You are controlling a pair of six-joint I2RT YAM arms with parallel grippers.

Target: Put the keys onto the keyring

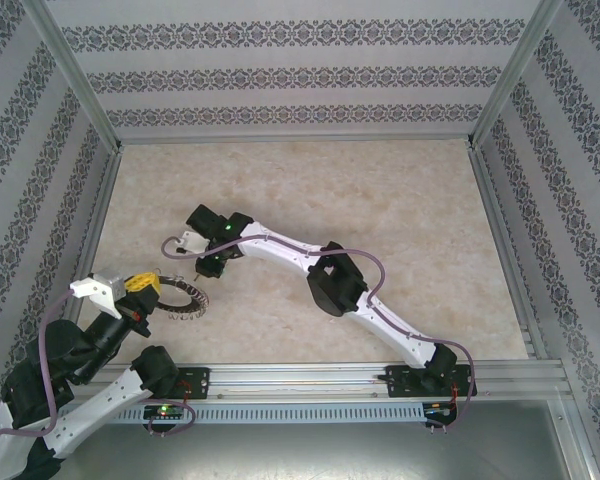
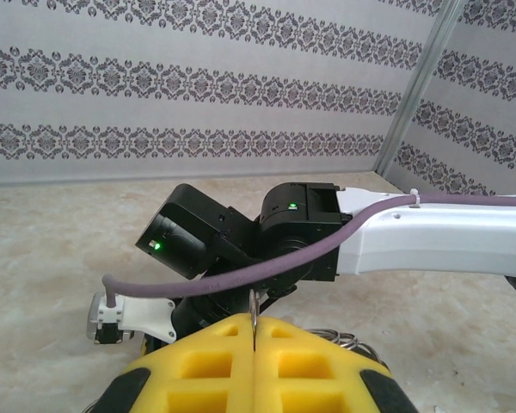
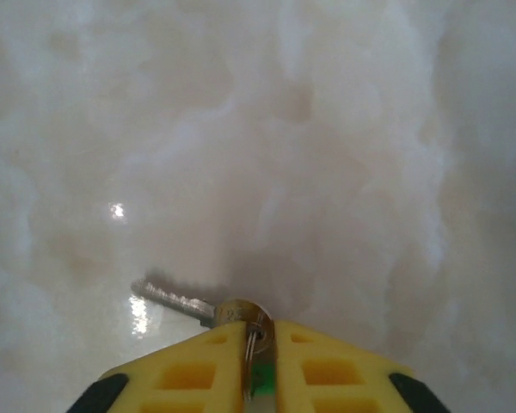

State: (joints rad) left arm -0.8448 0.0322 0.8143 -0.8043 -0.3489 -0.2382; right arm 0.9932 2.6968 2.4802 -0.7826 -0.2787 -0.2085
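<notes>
1. Right gripper (image 3: 258,340) clamped on key (image 3: 176,299) head, green tag (image 3: 259,379) pinched too; blade pokes out low over table (image 3: 344,129). Small bite: key could pivot or slip.
2. Left gripper (image 2: 254,331) shut on keyring (image 1: 183,298) wire, ring at table's near-left. Ring may twist when pushed.
3. Blade could miss the ring's gap or snag its fringe.

The top camera looks down from above and behind the arm bases, far enough back to take in the whole table (image 1: 380,200). The left wrist camera sits high and faces nearly level across the tabletop, close to the right arm (image 2: 430,241) (the top view shares that arm). The right wrist camera points steeply down, very near the surface, its own fingers (image 3: 189,374) at the bottom edge
</notes>
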